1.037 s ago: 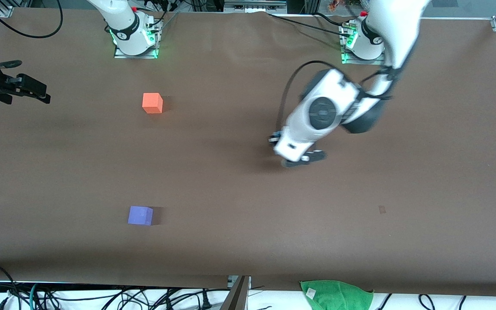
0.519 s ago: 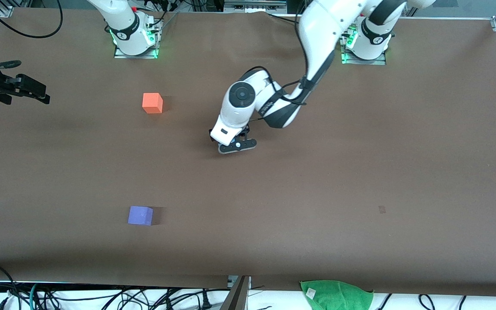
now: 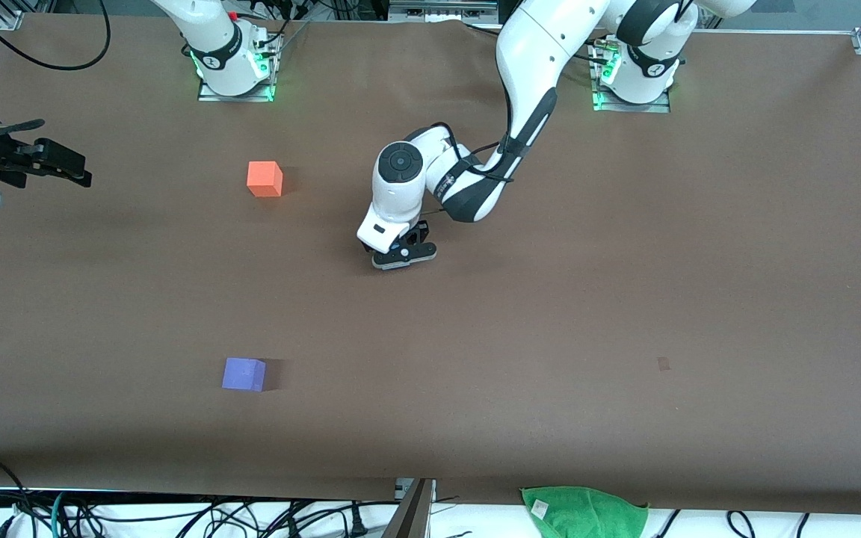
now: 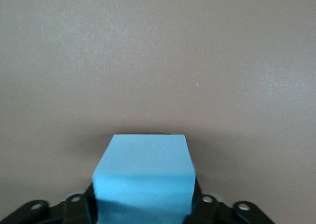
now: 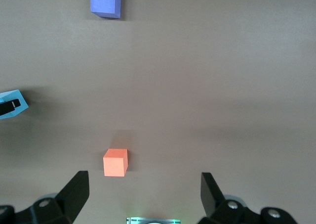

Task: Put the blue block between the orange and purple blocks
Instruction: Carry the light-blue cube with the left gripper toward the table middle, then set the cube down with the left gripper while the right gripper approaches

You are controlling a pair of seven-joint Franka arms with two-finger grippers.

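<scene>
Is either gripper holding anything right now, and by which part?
The left gripper has the small sky-blue matte cube between its fingers, one at each opposite side face. The right gripper is open and holds nothing.

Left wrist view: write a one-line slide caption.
Blue block between the left end effector's fingers, above the bare brown table.

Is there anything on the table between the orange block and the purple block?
No, just bare brown table between the orange block and the purple block, as the front view shows.
</scene>
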